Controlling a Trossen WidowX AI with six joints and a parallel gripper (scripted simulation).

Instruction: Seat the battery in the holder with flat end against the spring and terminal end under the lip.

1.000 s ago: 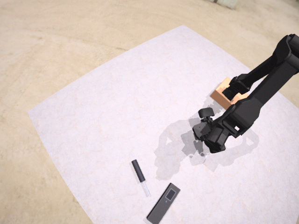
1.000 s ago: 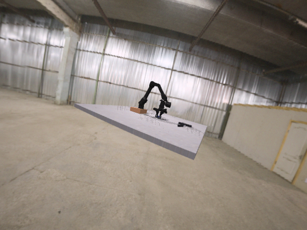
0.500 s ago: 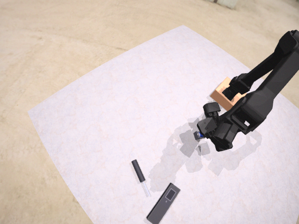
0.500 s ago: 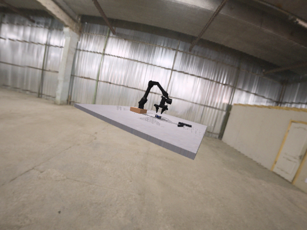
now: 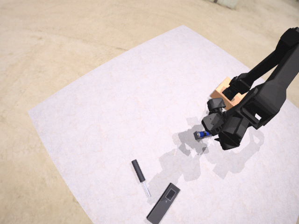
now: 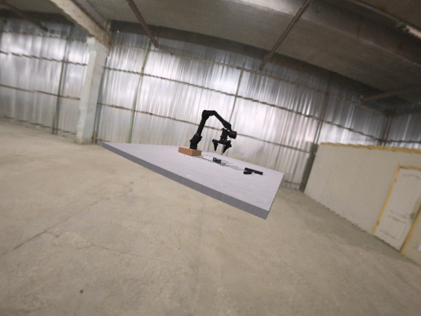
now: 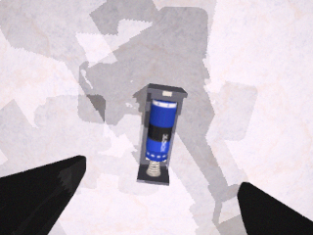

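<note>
The blue battery (image 5: 201,134) (image 6: 215,159) (image 7: 160,117) with a black band lies lengthwise in the small dark grey holder (image 5: 195,135) (image 7: 154,88), roughly in line with it. In the wrist view its flat end meets the coiled spring (image 7: 154,168). Its white-ringed terminal end is close to the lip, with the ring in sight; I cannot tell whether the tip is under the lip or whether the battery is fully flat. My gripper (image 6: 220,151) (image 7: 162,176) is wide open and empty, raised above the holder, one finger to each side and touching nothing.
A screwdriver-like tool (image 5: 138,170) with a black handle and a dark grey device (image 5: 164,202) with a small screen lie on the pale table (image 5: 96,108) (image 6: 163,166), away from the holder. An orange block (image 5: 218,94) (image 6: 189,151) stands at the arm's base.
</note>
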